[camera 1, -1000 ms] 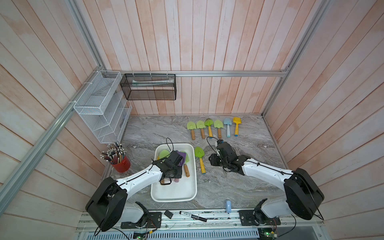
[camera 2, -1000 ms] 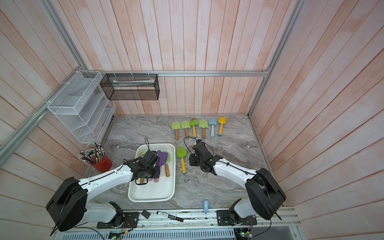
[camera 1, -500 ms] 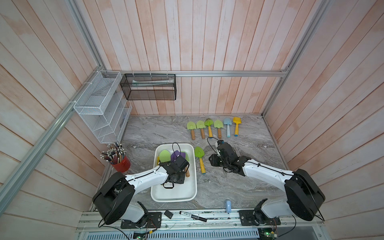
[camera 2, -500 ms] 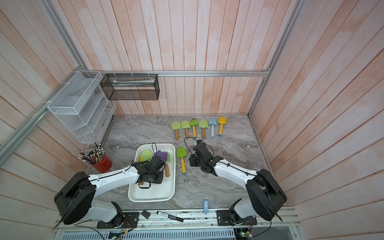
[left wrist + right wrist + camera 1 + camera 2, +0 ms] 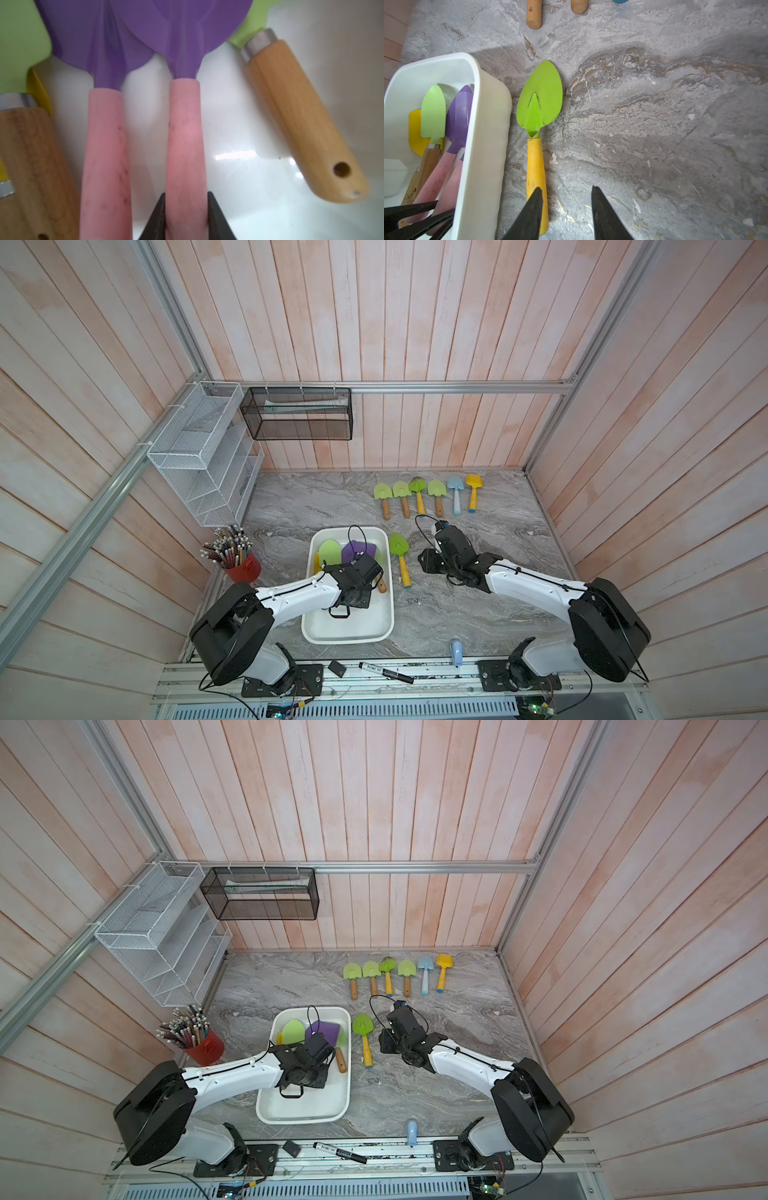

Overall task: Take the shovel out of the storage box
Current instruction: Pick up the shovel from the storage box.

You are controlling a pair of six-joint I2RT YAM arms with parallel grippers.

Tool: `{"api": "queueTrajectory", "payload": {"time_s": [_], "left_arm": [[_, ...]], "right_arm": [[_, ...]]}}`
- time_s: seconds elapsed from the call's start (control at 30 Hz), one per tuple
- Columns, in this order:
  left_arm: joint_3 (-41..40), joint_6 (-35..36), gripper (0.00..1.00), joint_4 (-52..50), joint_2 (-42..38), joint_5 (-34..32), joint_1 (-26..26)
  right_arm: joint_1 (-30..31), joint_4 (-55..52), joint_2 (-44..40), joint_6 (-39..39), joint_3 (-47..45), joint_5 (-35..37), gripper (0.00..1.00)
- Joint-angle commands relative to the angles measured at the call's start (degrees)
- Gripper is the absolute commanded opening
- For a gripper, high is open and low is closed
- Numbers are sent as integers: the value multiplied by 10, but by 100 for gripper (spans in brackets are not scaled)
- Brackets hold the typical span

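Left end effector (image 5: 186,193) has closed on a purple shovel (image 5: 184,135) inside the storage box (image 5: 357,624). Right end effector (image 5: 566,187) hangs open.

Reaches with the left arm (image 5: 291,593) from the base at lower left up and rightward to mid-frame in both top views, wrist tipped downward. Pinches the left gripper (image 5: 186,193) tight onto the pink handle of the purple shovel (image 5: 185,135), one of the black fingers (image 5: 154,220) on either side, bottom centre of the left wrist view. Extends the right arm (image 5: 532,583) from lower right leftward to mid-frame. Holds the right gripper (image 5: 565,187) parted, fingertips apart at the bottom of the right wrist view.
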Motion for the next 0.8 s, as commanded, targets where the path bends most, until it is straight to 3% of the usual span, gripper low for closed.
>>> {"api": "queueTrajectory", "payload": {"time_s": [0.0,0.2,0.3,0.57,0.77], "left_arm": [[18,-5,15,-28,-16,-7,-4],[51,-7,12,-61,-54,-22,0],[65,-1,12,-56,-74,6,12],[32,0,12,57,-166,193,124],[-7,-68,12,200,-211,404,214]], "right_arm": [[-3,7,-17,4,-7,-2,41],[-3,9,-31,-1,0,-6,41],[-3,15,-40,-6,5,-16,41],[-3,59,-84,-1,5,-69,43],[-4,182,-113,30,-25,-183,47]]}}
